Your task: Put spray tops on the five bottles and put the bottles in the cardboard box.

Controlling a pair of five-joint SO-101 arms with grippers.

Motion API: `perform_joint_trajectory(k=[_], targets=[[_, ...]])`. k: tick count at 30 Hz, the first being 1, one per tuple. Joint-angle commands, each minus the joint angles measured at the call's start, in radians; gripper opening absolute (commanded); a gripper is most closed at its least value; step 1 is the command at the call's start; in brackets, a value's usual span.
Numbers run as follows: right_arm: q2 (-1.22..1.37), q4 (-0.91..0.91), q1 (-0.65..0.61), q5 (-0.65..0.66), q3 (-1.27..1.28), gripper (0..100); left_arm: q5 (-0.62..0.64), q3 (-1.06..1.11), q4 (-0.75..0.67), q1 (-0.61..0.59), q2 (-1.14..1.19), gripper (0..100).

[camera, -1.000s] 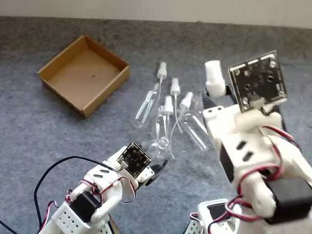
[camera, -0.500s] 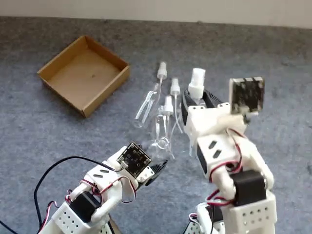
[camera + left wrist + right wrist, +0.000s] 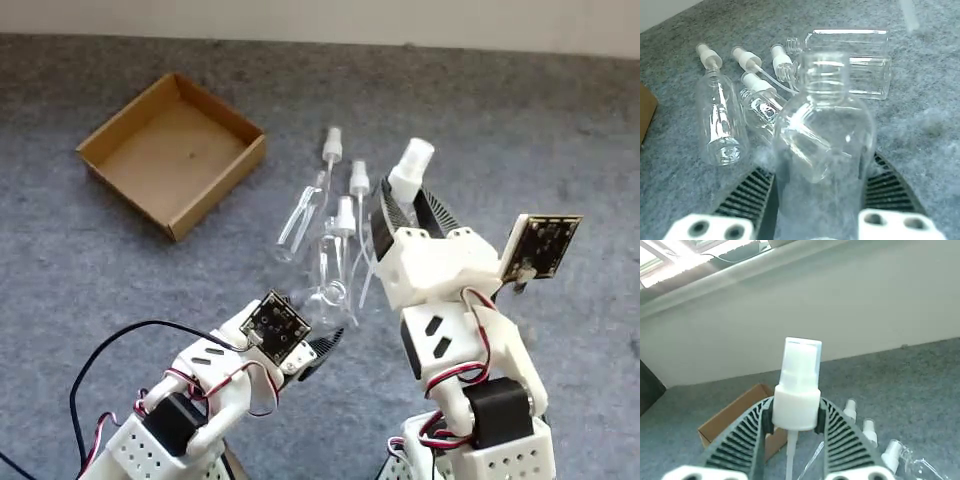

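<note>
Pinching a clear, topless bottle (image 3: 822, 145) round its belly, the left pincer (image 3: 820, 192) leaves the open neck free and aimed away from the arm. The right pincer (image 3: 795, 412) is pressed onto the collar of a spray top (image 3: 797, 375), nozzle up, with the thin tube (image 3: 790, 460) hanging between the jaws. In the high view the top sits at about 1 o'clock from the left pincer, above the desk (image 3: 100, 300).

The bottle looks light, hard-walled and slick, so a belly grip probably holds best, though it could twist under a push on the neck. The top is light with a stiff collar. The tube looks bendy and should enter the neck first, or it may buckle against the rim.

The loose bottles (image 3: 300, 215) lie close together at 12 o'clock from the left pincer, directly under the meeting point, so a low swing could scatter them. The box (image 3: 220, 190) stands well apart at 10 o'clock from that cluster, with nothing in it. Its near wall is the edge to clear, and the room toward it looks open.
</note>
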Motion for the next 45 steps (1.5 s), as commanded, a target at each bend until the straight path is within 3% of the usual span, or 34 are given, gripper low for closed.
perform_joint_trajectory(k=[1,9,17,27,35,45], targets=[[-0.010,-0.028,-0.007,-0.005,0.035,1.3,0.008,0.022,-0.003,0.018,-0.008,7],[-0.010,-0.030,-0.004,-0.005,0.048,1.3,0.005,0.022,-0.041,0.025,-0.008,7],[-0.010,-0.038,-0.005,-0.005,0.036,1.3,0.006,0.022,-0.041,0.177,-0.008,7],[-0.010,-0.097,-0.002,-0.005,0.038,1.3,0.006,0.022,-0.040,0.177,-0.008,7],[-0.012,-0.096,-0.004,-0.006,0.047,1.3,0.005,0.022,-0.046,0.174,-0.010,7],[-0.012,0.033,-0.007,-0.006,0.048,1.3,0.011,0.021,-0.158,0.008,-0.010,7]])
